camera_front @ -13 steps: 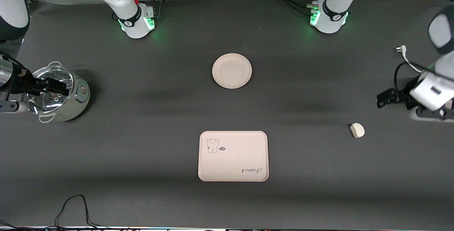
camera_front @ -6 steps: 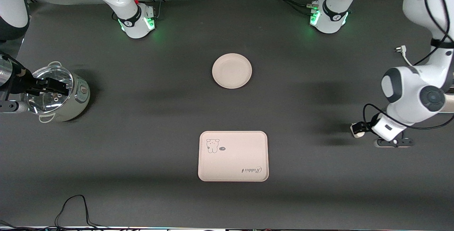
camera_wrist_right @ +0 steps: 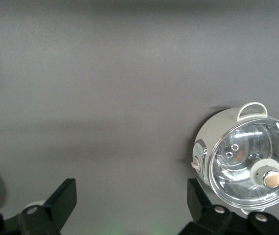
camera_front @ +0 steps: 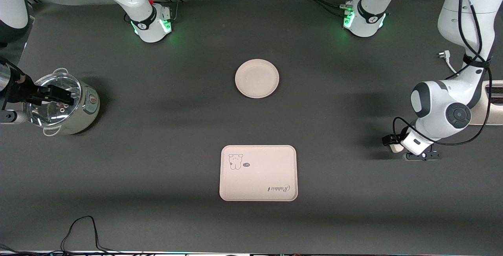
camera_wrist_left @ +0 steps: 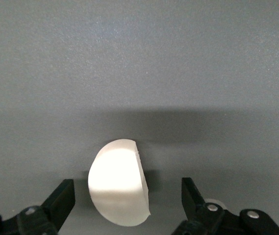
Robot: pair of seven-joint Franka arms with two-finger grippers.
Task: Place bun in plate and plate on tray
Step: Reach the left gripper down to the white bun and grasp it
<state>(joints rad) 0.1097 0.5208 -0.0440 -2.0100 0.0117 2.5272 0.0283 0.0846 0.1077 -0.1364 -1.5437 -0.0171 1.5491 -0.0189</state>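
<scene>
The bun (camera_wrist_left: 117, 188), a small off-white lump with one flat cut side, lies on the dark table toward the left arm's end. In the front view only a sliver of the bun (camera_front: 396, 149) shows under the arm. My left gripper (camera_wrist_left: 128, 200) is down around it and open, a gap showing between the bun and each of its black fingers (camera_wrist_left: 61, 200). The round cream plate (camera_front: 257, 78) sits mid-table. Nearer the front camera than the plate lies the rectangular tray (camera_front: 258, 172). My right gripper (camera_front: 73, 96) waits open over the pot, nothing between its fingers (camera_wrist_right: 56, 205).
A small lidded pot (camera_front: 65, 104) with a glass lid stands at the right arm's end of the table. A white plug and cable (camera_front: 446, 57) lie at the left arm's end. A black cable (camera_front: 80, 228) loops near the front edge.
The left arm has swung in and come down over the bun, bringing its open fingers to either side of it. The right arm has stayed over the pot.
</scene>
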